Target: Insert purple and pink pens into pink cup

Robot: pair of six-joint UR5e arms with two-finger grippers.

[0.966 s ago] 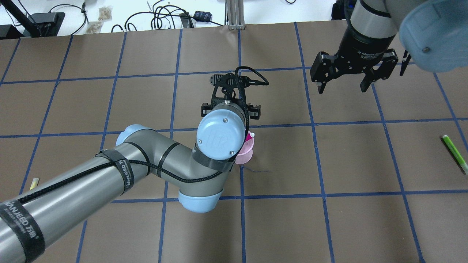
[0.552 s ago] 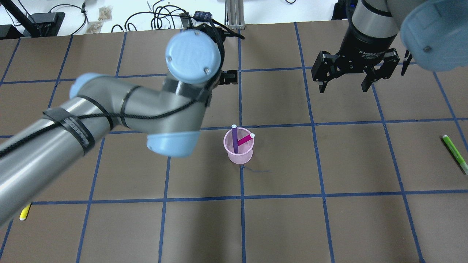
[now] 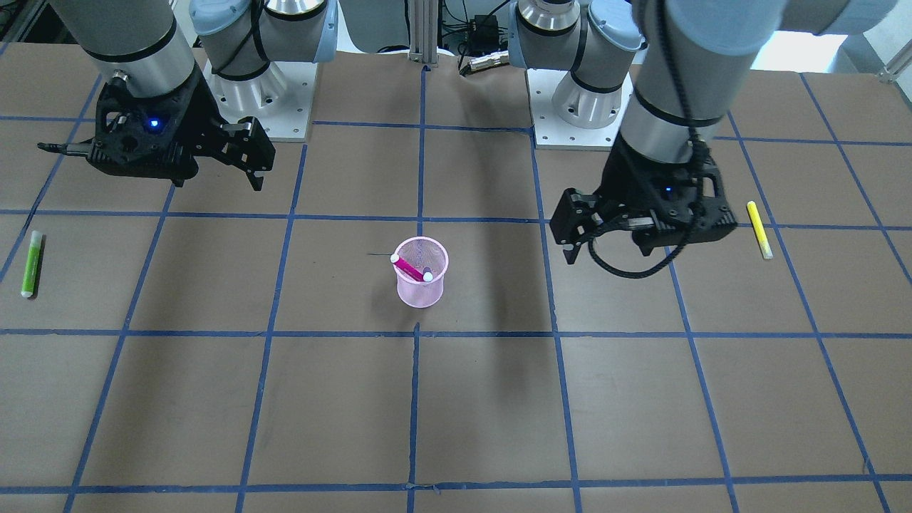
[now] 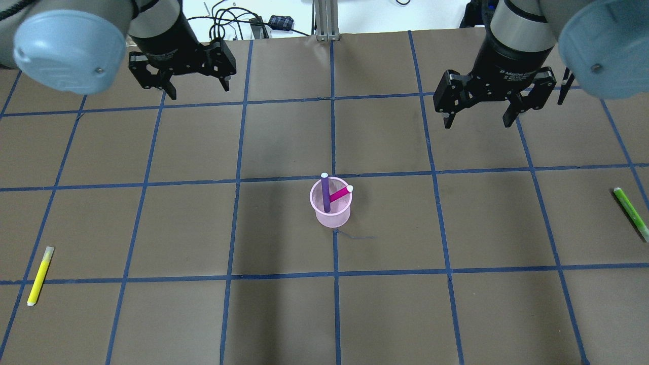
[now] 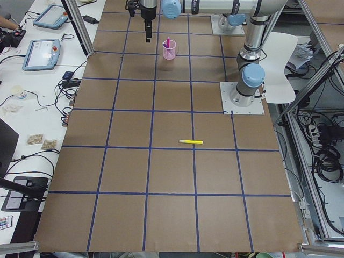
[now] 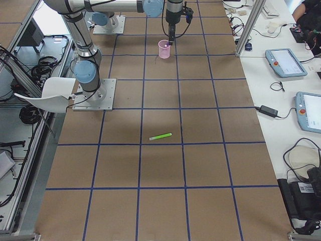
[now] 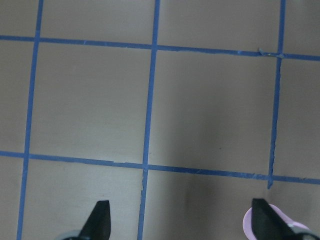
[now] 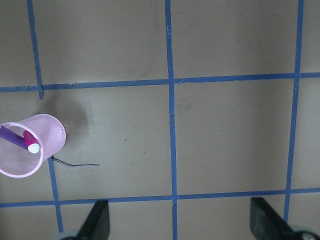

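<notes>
Purple pen (image 4: 325, 192) and pink pen (image 4: 340, 193) lean inside the pink cup (image 4: 332, 215) on the counter (image 4: 405, 314); left hand (image 4: 197, 90) and right hand (image 4: 476, 121) hang open and empty, well apart. A low sweep could clip the protruding caps (image 4: 324, 175), toppling the cup

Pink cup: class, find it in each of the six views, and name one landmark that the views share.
Front-facing: cup at centre.
Overhead: cup at centre.
Exterior left: cup at top, middle.
Exterior right: cup at top, middle.
Left wrist: cup rim sliver, bottom right.
Right wrist: cup at left edge.
Landmark: blue tape line running under it.
</notes>
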